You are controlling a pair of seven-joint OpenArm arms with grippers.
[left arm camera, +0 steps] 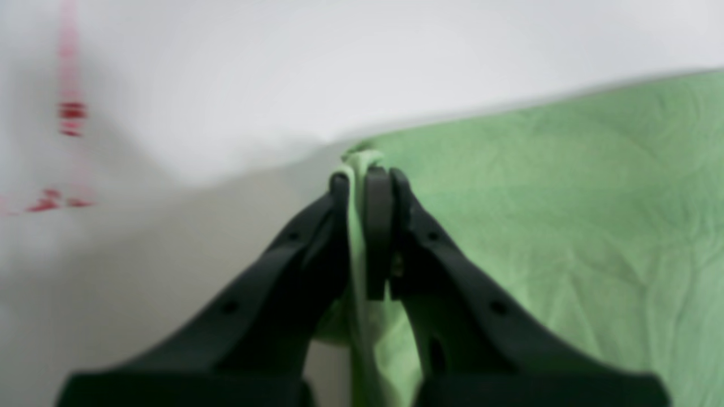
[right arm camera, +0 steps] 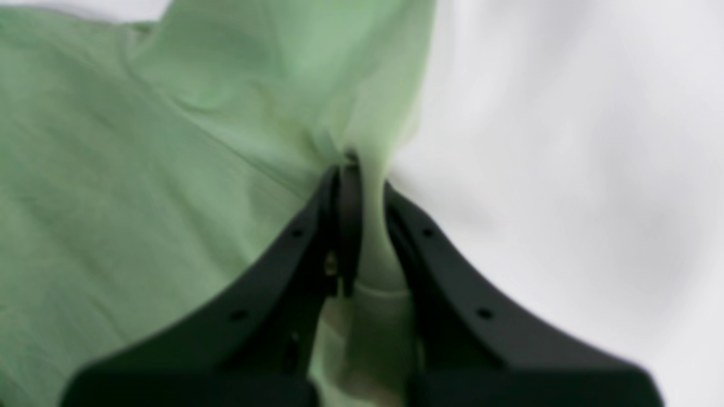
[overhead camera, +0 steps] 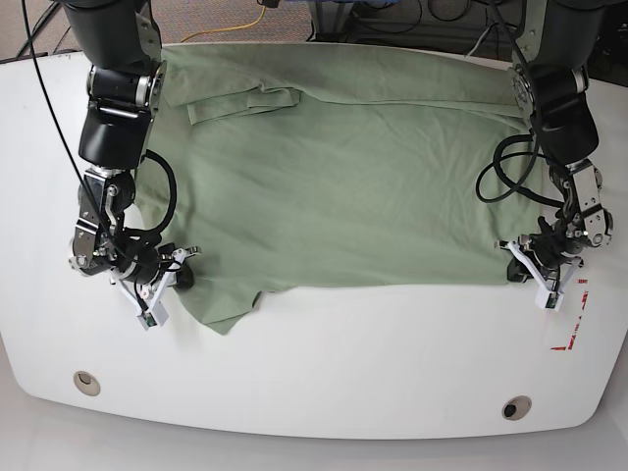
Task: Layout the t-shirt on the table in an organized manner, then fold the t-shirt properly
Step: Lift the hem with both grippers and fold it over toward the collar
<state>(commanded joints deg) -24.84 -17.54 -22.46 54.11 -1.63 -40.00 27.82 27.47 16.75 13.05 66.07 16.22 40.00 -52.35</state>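
Note:
The pale green t-shirt (overhead camera: 334, 186) lies spread across the white table (overhead camera: 343, 363), its lower edge toward the front and a folded sleeve at the back left. My left gripper (overhead camera: 518, 265) is shut on the shirt's front right corner; in the left wrist view (left arm camera: 367, 178) a pinch of green cloth (left arm camera: 565, 198) sits between the jaws. My right gripper (overhead camera: 182, 278) is shut on the shirt's front left edge; in the right wrist view (right arm camera: 356, 175) cloth (right arm camera: 113, 169) bunches up between the jaws.
Red tape marks (overhead camera: 574, 339) lie on the table by the left gripper and show in the left wrist view (left arm camera: 70, 113). Two grommet holes (overhead camera: 86, 382) (overhead camera: 517, 405) sit near the front edge. Cables lie behind the table.

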